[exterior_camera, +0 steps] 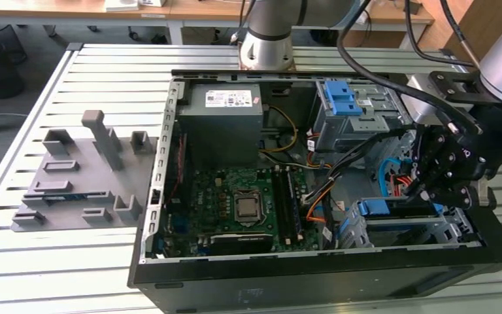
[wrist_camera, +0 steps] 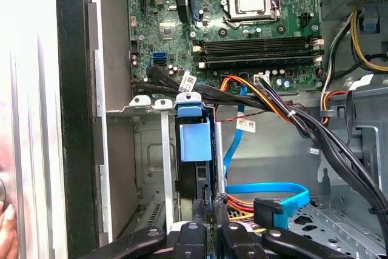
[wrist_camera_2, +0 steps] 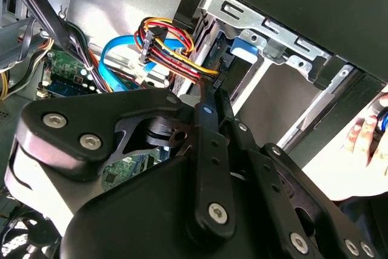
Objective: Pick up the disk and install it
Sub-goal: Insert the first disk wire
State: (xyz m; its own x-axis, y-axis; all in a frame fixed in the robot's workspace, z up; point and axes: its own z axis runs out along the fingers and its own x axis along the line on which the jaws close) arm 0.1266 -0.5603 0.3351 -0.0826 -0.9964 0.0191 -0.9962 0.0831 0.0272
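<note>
The gripper [exterior_camera: 438, 186] hangs inside the open computer case [exterior_camera: 233, 275], fingers drawn together just beside the disk [wrist_camera: 195, 141], which stands on edge in the lower drive cage [exterior_camera: 425, 232]. I'd press it squarely, clear of the cables [wrist_camera: 267, 98].

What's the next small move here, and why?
Probably ease the gripper slightly toward the drive cage. The disk stands upright in the cage's slot, blue bracket leading, directly ahead of the gripper, and seemingly not fully seated.
</note>
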